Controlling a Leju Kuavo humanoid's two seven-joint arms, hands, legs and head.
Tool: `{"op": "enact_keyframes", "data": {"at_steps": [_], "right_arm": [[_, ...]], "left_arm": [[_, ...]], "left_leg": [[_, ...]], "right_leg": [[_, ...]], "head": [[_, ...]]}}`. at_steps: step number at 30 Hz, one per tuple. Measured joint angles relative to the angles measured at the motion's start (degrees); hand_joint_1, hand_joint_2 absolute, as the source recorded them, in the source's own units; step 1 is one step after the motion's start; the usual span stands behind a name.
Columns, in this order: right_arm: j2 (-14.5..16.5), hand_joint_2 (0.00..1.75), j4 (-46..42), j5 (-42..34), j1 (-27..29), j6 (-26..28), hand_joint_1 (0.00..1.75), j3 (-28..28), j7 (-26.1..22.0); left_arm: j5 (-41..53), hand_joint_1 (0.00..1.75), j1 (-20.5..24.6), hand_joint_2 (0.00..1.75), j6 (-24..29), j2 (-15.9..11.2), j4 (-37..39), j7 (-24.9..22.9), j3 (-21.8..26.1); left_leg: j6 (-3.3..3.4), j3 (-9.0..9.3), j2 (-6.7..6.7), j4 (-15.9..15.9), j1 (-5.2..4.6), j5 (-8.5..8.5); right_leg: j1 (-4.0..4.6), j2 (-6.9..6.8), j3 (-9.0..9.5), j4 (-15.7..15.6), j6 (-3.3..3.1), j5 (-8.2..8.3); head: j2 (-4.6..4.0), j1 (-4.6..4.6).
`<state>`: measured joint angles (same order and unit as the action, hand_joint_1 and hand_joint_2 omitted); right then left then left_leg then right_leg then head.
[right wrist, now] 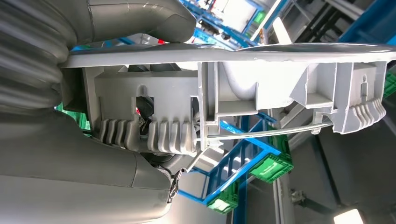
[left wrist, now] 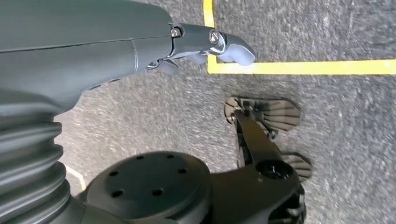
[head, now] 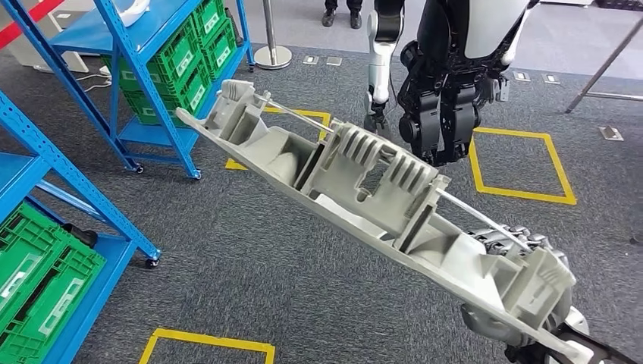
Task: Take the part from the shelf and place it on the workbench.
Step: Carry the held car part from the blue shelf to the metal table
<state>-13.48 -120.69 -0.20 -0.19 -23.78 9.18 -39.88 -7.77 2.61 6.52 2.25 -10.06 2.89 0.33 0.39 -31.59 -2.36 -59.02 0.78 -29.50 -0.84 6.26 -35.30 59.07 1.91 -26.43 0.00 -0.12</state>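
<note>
Part [head: 364, 197], a long grey moulded plastic piece with ribbed pockets and a thin metal rod along one edge, is carried in the air above the grey carpeted floor [head: 250, 280], slanting from the lower right of the head view up toward the blue shelf [head: 144, 68]. Its lower end sits in the right hand [head: 523, 265], whose fingers wrap around the piece near a boxy end block; in the right wrist view the ribbed section of the part [right wrist: 224, 112] lies right against the hand [right wrist: 70, 154], with the thumb over the flat top edge. The far end of the part reaches out free, close to the shelf but not touching it.

Green crates [head: 189, 61] stand stacked on the lower levels of that shelf; what they hold cannot be seen. More green crates [head: 38, 288] sit on the bottom level of a nearer blue shelf [head: 45, 174] at the left edge, slightly open at the top, their contents also hidden.

Left hand [left wrist: 205, 44] hangs over the carpet beside a yellow floor line [left wrist: 303, 67], holding nothing, its fingers lightly curled and apart.

Another robot [head: 447, 68] stands on the carpet beyond the part, next to a yellow-taped square [head: 515, 163].
</note>
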Motion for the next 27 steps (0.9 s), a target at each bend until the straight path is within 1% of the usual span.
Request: {"op": "enact_keyframes", "data": {"at_steps": [1,2,3,4,5,6,7,8,9,10,11,12,13,14,15,16,17,18,19,20,21,22,23,24,25,26,27], "right_arm": [[-0.02,1.75,0.0,0.25,-0.09,0.34,1.75,0.03,0.0],[-0.04,1.75,0.01,0.48,-0.16,0.63,1.75,0.07,0.01],[-0.07,1.75,0.06,0.6,-0.21,0.87,1.75,0.1,0.01],[-0.09,1.75,0.14,0.64,-0.22,1.03,1.75,0.13,0.01],[-0.13,1.75,0.26,0.64,-0.18,1.13,1.75,0.15,0.0],[-0.16,1.75,0.4,0.67,-0.16,1.22,1.75,0.19,0.01],[-0.21,1.75,0.54,0.71,-0.16,1.33,1.75,0.26,0.01],[-0.26,1.75,0.64,0.73,-0.19,1.46,1.75,0.37,0.01],[-0.32,1.75,0.71,0.74,-0.25,1.59,1.75,0.5,0.01],[-0.37,1.75,0.75,0.73,-0.37,1.68,1.75,0.66,0.01],[-0.4,1.75,0.76,0.71,-0.56,1.74,1.75,0.83,0.01],[-0.42,1.75,0.78,0.69,-0.73,1.75,1.75,0.97,0.0],[-0.43,1.75,0.79,0.69,-0.86,1.75,1.75,1.07,-0.01],[-0.43,1.75,0.78,0.73,-0.94,1.75,1.75,1.14,-0.02],[-0.44,1.75,0.78,0.79,-0.96,1.75,1.75,1.16,-0.02],[-0.45,1.75,0.78,0.88,-1.06,1.75,1.75,1.19,-0.01],[-0.45,1.75,0.78,0.97,-1.22,1.75,1.75,1.23,0.0],[-0.44,1.75,0.78,1.05,-1.41,1.75,1.75,1.31,0.0],[-0.44,1.75,0.79,1.11,-1.58,1.76,1.75,1.39,0.01],[-0.43,1.75,0.79,1.15,-1.67,1.77,1.75,1.45,0.0],[-0.42,1.75,0.79,1.17,-1.71,1.77,1.75,1.51,0.0],[-0.42,1.75,0.79,1.16,-1.71,1.75,1.75,1.53,0.0],[-0.42,1.75,0.79,1.08,-1.71,1.68,1.75,1.54,0.01],[-0.42,1.75,0.79,0.9,-1.71,1.49,1.75,1.55,0.01],[-0.42,1.75,0.79,0.69,-1.71,1.22,1.75,1.55,0.0],[-0.42,1.75,0.78,0.57,-1.71,1.0,1.75,1.56,-0.02],[-0.42,1.75,0.74,0.6,-1.63,0.9,1.75,1.56,-0.04]], "left_arm": [[0.01,0.0,0.03,1.75,0.28,0.01,-0.01,-0.3,0.0],[0.01,0.0,0.02,1.75,0.48,-0.01,-0.01,-0.5,0.01],[0.01,0.0,-0.04,1.75,0.6,-0.07,0.01,-0.54,0.01],[0.0,0.0,-0.14,1.75,0.59,-0.1,0.02,-0.4,0.02],[-0.03,0.0,-0.23,1.75,0.48,-0.11,0.02,-0.1,0.02],[-0.05,0.0,-0.28,1.75,0.28,-0.09,0.02,0.32,0.02],[-0.09,0.0,-0.27,1.75,0.01,-0.03,0.02,0.81,0.02],[-0.11,0.0,-0.21,1.75,-0.27,0.02,0.01,1.22,0.02],[-0.11,0.0,-0.15,1.75,-0.46,0.08,-0.01,1.53,0.02],[-0.12,0.0,-0.1,1.75,-0.58,0.12,-0.02,1.72,0.02],[-0.12,0.0,-0.07,1.75,-0.62,0.15,-0.03,1.8,0.02],[-0.12,0.0,-0.05,1.75,-0.62,0.2,-0.04,1.8,0.02],[-0.12,0.0,0.0,1.75,-0.62,0.29,-0.04,1.76,0.02],[-0.12,0.0,0.08,1.75,-0.62,0.38,-0.07,1.69,0.02],[-0.12,0.0,0.16,1.75,-0.61,0.44,-0.09,1.6,0.02],[-0.12,0.0,0.24,1.75,-0.59,0.49,-0.11,1.51,0.02],[-0.12,0.0,0.28,1.75,-0.56,0.5,-0.12,1.39,0.02],[-0.11,0.0,0.27,1.75,-0.51,0.51,-0.1,1.21,0.02],[-0.11,0.0,0.19,1.75,-0.44,0.53,-0.06,1.02,0.02],[-0.1,0.0,0.05,1.75,-0.34,0.51,-0.02,0.83,0.02],[-0.1,0.0,-0.09,1.75,-0.23,0.46,0.02,0.66,0.02],[-0.09,0.0,-0.21,1.75,-0.15,0.41,0.04,0.56,0.02],[-0.09,0.0,-0.25,1.75,-0.1,0.33,0.04,0.51,0.02],[-0.08,0.0,-0.24,1.75,-0.09,0.27,0.04,0.48,0.02],[-0.04,0.0,-0.22,1.75,-0.09,0.23,0.04,0.47,0.02],[0.04,0.0,-0.21,1.75,-0.11,0.25,0.06,0.47,0.01],[0.22,0.0,-0.1,1.75,-0.15,0.3,0.08,0.46,0.01]], "left_leg": [[0.39,0.09,0.68,0.2,0.02,0.17],[0.72,0.12,1.38,0.36,0.01,0.27],[0.91,0.12,2.07,0.38,-0.12,0.25],[1.06,0.1,2.81,0.35,-0.26,0.2],[1.16,0.11,3.56,0.33,-0.37,0.13],[1.21,0.13,4.31,0.29,-0.45,0.05],[1.22,0.17,5.02,0.26,-0.51,-0.04],[1.18,0.26,5.65,0.23,-0.54,-0.15],[1.08,0.4,6.21,0.2,-0.59,-0.29],[0.89,0.54,6.73,0.16,-0.73,-0.46],[0.64,0.67,7.2,0.15,-0.86,-0.61],[0.36,0.8,7.69,0.18,-0.97,-0.73],[0.08,0.92,8.22,0.25,-1.04,-0.83],[-0.21,1.03,8.75,0.31,-1.03,-0.94],[-0.52,1.08,8.48,0.09,-0.95,-1.22],[-0.81,0.76,7.47,-0.86,-0.85,-1.93],[-1.09,-0.13,6.07,-2.93,-0.74,-3.17],[-1.3,-1.58,4.44,-6.12,-0.59,-4.82],[-1.47,-3.44,3.47,-9.89,-0.52,-6.53],[-1.61,-5.13,3.1,-13.17,-0.46,-7.66],[-1.74,-6.16,2.96,-14.96,-0.38,-7.81],[-1.84,-6.3,2.89,-14.81,-0.26,-6.91],[-1.93,-5.46,2.7,-12.6,-0.08,-5.11],[-2.04,-3.9,2.02,-8.95,0.19,-2.97],[-2.17,-2.34,0.56,-5.52,0.45,-1.61],[-2.09,-1.19,-0.69,-2.82,0.63,-0.7],[-1.87,-0.54,-1.59,-1.35,0.68,-0.44]], "right_leg": [[0.08,-1.4,-0.72,1.39,0.23,-0.83],[0.15,-3.09,-1.96,3.95,0.37,-2.26],[0.24,-4.68,-3.67,7.49,0.5,-4.07],[0.21,-5.32,-5.56,11.34,0.61,-5.76],[0.17,-5.54,-6.99,14.27,0.66,-6.71],[0.16,-5.63,-7.53,15.42,0.65,-6.65],[0.18,-5.81,-6.9,14.3,0.56,-5.59],[0.25,-6.3,-5.15,11.12,0.39,-3.84],[0.4,-7.58,-2.83,6.93,0.14,-2.23],[0.62,-8.89,-0.87,3.32,-0.2,-1.09],[0.87,-9.85,0.4,0.91,-0.56,-0.53],[1.09,-10.34,0.88,-0.18,-0.88,-0.47],[1.24,-9.85,0.78,-0.28,-1.16,-0.43],[1.15,-9.12,0.76,-0.42,-1.45,-0.3],[1.01,-8.54,0.82,-0.63,-1.7,-0.15],[0.8,-7.95,0.9,-0.85,-1.98,0.01],[0.58,-7.42,0.99,-1.04,-2.25,0.14],[0.5,-6.88,1.0,-1.1,-2.42,0.18],[0.46,-6.23,0.97,-1.09,-2.55,0.19],[0.45,-5.52,0.96,-1.07,-2.62,0.19],[0.43,-4.76,0.96,-1.04,-2.61,0.19],[0.39,-4.01,0.96,-0.99,-2.55,0.2],[0.31,-3.26,0.97,-0.89,-2.42,0.19],[0.18,-2.54,0.96,-0.69,-2.18,0.14],[0.1,-1.87,0.84,-0.44,-1.82,0.06],[0.04,-1.26,0.63,-0.11,-1.41,-0.02],[0.02,-0.71,0.38,0.09,-0.96,0.0]], "head": [[0.0,0.14],[0.0,0.28],[0.0,0.42],[0.0,0.48],[0.0,0.5],[0.0,0.52],[0.0,0.54],[0.0,0.56],[0.0,0.59],[0.0,0.6],[0.0,0.6],[0.0,0.59],[0.0,0.57],[0.0,0.56],[0.0,0.56],[0.0,0.51],[0.0,0.44],[0.0,0.37],[0.0,0.28],[0.0,0.24],[0.0,0.2],[0.0,0.16],[0.0,0.14],[0.0,0.1],[0.0,0.08],[0.0,0.01],[0.0,-0.02]]}}
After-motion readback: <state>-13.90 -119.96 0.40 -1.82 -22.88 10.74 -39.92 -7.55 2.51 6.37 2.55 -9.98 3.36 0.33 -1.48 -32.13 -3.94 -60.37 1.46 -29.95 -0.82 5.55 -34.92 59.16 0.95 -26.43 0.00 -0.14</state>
